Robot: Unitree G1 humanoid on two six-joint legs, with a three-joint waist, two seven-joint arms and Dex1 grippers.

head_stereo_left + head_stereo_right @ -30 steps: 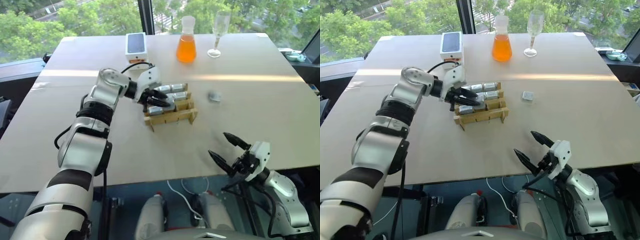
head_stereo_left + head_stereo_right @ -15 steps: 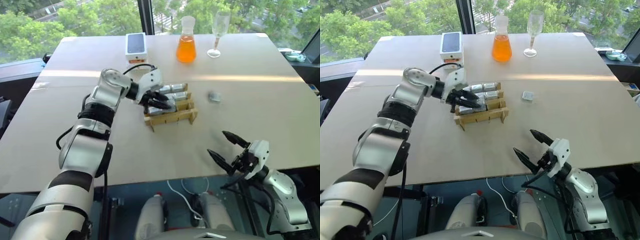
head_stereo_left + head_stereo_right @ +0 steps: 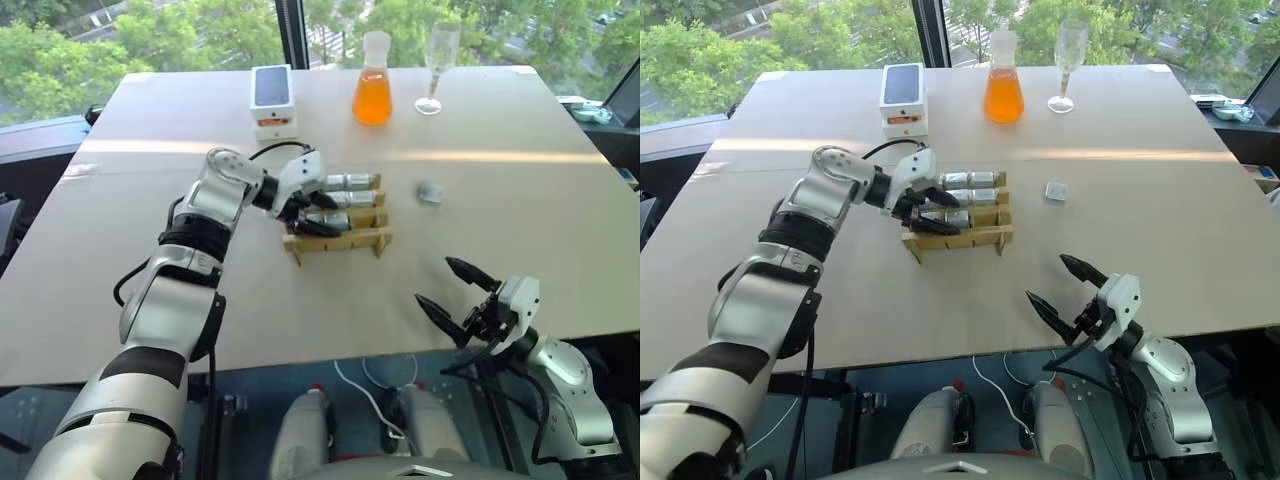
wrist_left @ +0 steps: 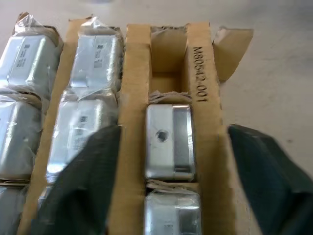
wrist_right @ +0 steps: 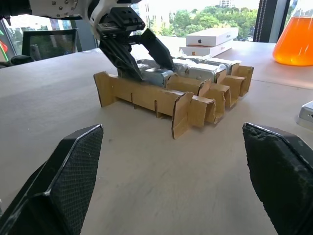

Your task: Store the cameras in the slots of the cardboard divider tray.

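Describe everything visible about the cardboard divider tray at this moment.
The cardboard divider tray is a tan grid of interlocking upright strips, resting flat on the table, with dark printed characters on one strip. Most slots hold silver-grey cameras, several in clear wrap; one end slot in the outer row stands empty. The left gripper hangs open at its left end, fingers straddling a seated camera.
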